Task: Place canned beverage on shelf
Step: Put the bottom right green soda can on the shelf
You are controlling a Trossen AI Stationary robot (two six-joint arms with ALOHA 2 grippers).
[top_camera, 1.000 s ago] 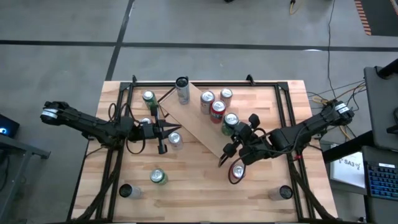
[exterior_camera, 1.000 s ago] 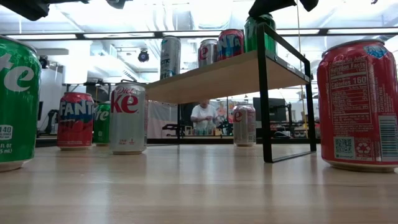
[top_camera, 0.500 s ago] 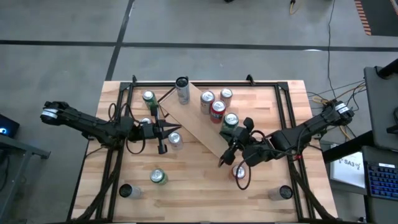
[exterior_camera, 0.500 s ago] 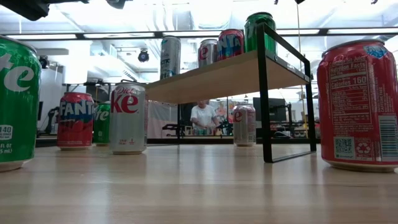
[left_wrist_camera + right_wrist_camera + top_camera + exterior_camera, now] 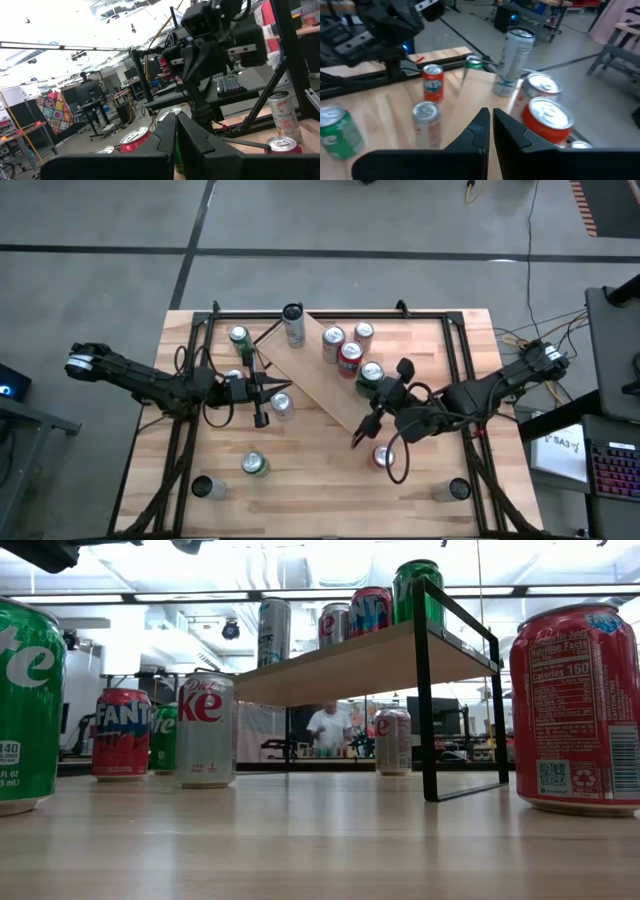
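Observation:
The shelf (image 5: 325, 385), a light-wood board with black end frames, lies slantwise on the table and also shows in the low view (image 5: 350, 665). Several cans stand on it: a tall silver one (image 5: 293, 325), a short silver one (image 5: 333, 338), a red one (image 5: 349, 358) and a green one (image 5: 370, 374) at its near end. My right gripper (image 5: 380, 392) hovers above that end, shut and empty; it also shows in the right wrist view (image 5: 491, 119). My left gripper (image 5: 268, 387) is shut and empty, left of the shelf.
Loose cans stand on the tabletop: a red one (image 5: 383, 457) near my right gripper, a green one (image 5: 255, 464), a silver one (image 5: 282, 404) and a green one (image 5: 239, 336) at the far left. Black rails (image 5: 185, 430) run along the table's sides.
My right gripper has gone up from the green can on the shelf's near end and has left the top of the low view. The can stays upright on the shelf.

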